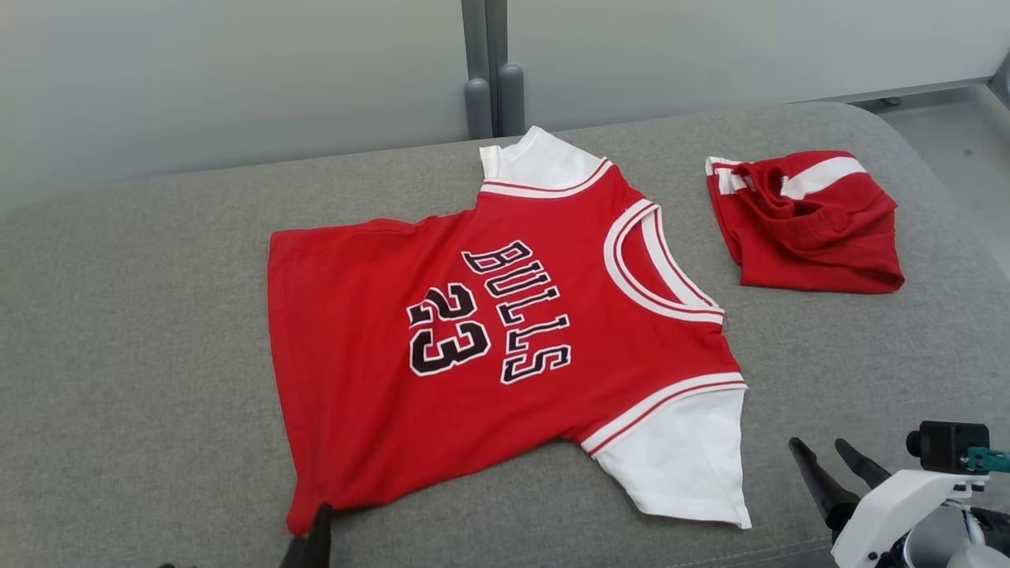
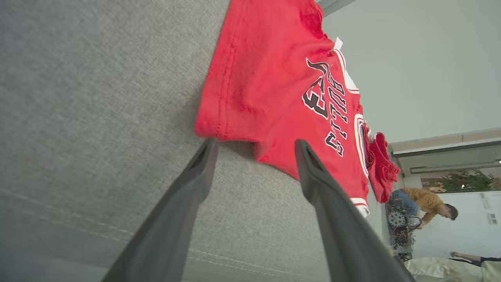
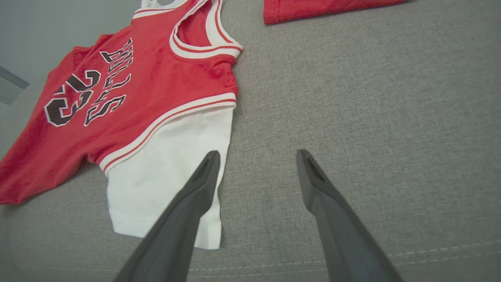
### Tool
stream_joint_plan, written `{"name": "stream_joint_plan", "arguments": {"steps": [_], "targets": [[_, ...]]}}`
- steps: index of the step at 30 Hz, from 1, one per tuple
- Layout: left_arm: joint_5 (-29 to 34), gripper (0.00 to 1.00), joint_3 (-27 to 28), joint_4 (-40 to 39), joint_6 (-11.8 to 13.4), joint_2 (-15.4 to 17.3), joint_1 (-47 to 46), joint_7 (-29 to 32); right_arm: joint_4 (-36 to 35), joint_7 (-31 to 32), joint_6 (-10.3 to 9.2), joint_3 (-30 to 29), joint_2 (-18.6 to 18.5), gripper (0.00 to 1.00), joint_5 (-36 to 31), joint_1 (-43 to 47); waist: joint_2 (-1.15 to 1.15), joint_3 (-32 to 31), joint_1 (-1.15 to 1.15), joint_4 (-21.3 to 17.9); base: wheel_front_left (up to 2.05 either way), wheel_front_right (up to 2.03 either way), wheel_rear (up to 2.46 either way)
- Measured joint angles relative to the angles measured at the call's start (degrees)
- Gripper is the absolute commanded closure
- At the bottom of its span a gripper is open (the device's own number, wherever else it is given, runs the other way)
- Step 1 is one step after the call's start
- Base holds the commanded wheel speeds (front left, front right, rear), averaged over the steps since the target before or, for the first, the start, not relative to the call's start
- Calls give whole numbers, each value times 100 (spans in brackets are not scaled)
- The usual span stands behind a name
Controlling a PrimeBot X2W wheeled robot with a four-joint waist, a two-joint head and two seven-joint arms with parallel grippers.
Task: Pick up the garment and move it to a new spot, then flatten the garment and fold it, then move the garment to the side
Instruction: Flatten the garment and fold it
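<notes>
I count one jersey (image 1: 505, 331) with two white sleeves (image 1: 678, 457), and one pair of shorts (image 1: 805, 221). There is one grey cushion (image 1: 142, 315). I have two grippers, the left gripper (image 2: 254, 145) and the right gripper (image 3: 256, 154), with two fingers (image 3: 188, 211) each, four in all. I see two posts (image 1: 477, 106) and one person (image 2: 426, 201) I can make out clearly.
</notes>
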Motion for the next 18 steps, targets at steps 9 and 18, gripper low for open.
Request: {"name": "stream_joint_plan", "arguments": {"steps": [9,18], "targets": [[-2394,0,813,24,11,-38,87,412,-56,10,5,121,48,0,-14,-54,0,42,0,-5,0,0,0],[-3034,0,626,218,109,79,-10,664,-64,41,7,146,45,0,-54,-143,0,124,0,-140,0,0,0]]}}
